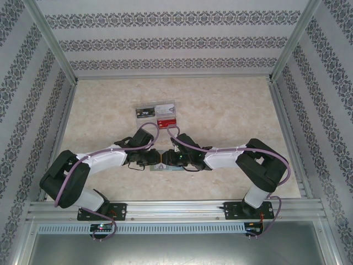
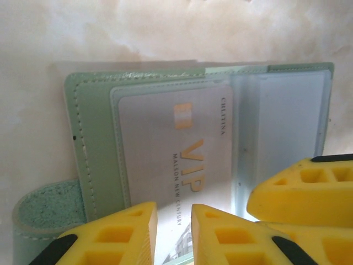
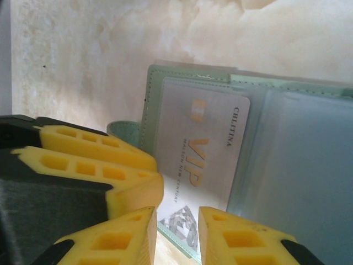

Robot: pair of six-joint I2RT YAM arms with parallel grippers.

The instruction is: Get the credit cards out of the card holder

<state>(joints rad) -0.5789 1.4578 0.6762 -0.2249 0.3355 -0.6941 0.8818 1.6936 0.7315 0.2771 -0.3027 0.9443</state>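
— Where are we?
— My left end effector [image 2: 174,234] and right end effector [image 3: 177,237], both slightly spread, straddle the VIP card [image 2: 176,146] still pocketed in the card holder [image 2: 96,146], open on the table [image 1: 231,116].
— Risk?
— The soft holder could drag along.

Overhead view faces the table [image 1: 220,110]; both wrist views closely share the card holder [image 2: 94,143]

A lab-style robot test cell. Aluminium framing [image 1: 52,47] from 9 to 3 o'clock carries patterned wall panels [image 1: 165,41] around a marble-look table [image 1: 231,116]. A slotted rail [image 1: 176,210] runs along 6 o'clock.
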